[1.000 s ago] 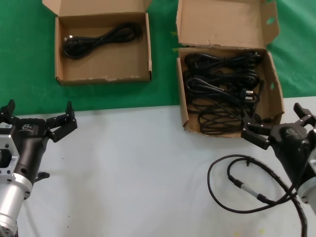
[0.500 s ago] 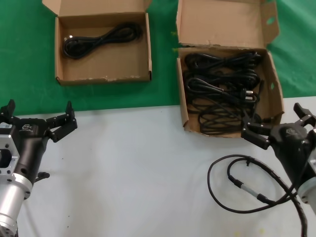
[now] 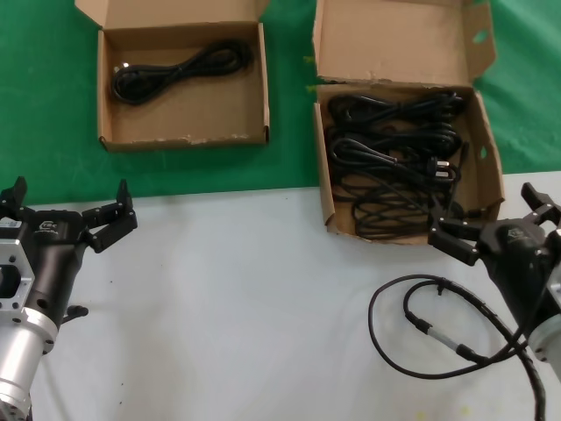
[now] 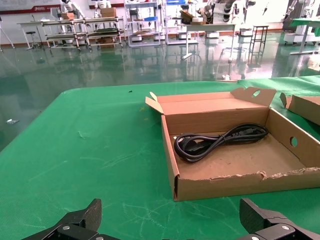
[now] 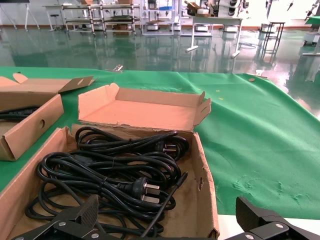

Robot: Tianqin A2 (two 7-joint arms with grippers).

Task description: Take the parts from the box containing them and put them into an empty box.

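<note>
Parts [image 3: 393, 158]: black cord bundles piled in larger box [image 3: 486, 167], right side of green cloth [image 3: 44, 105].
One cord [image 3: 180, 70]: lying diagonally in smaller box [image 3: 184, 136], left side of cloth.
Right gripper [image 3: 491, 221]: fingers spread wide, holding nothing, just at larger box's front corner.
Left gripper [image 3: 68, 209]: fingers spread, empty, over green cloth's front edge, well short of smaller box.
Loose wire [image 3: 421, 329]: thin loop on table beside right arm.

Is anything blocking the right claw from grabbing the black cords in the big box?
Only the box's bent front wall stands between the open right gripper and the power cords. Above the cords nothing visible blocks a reach from the top.
</note>
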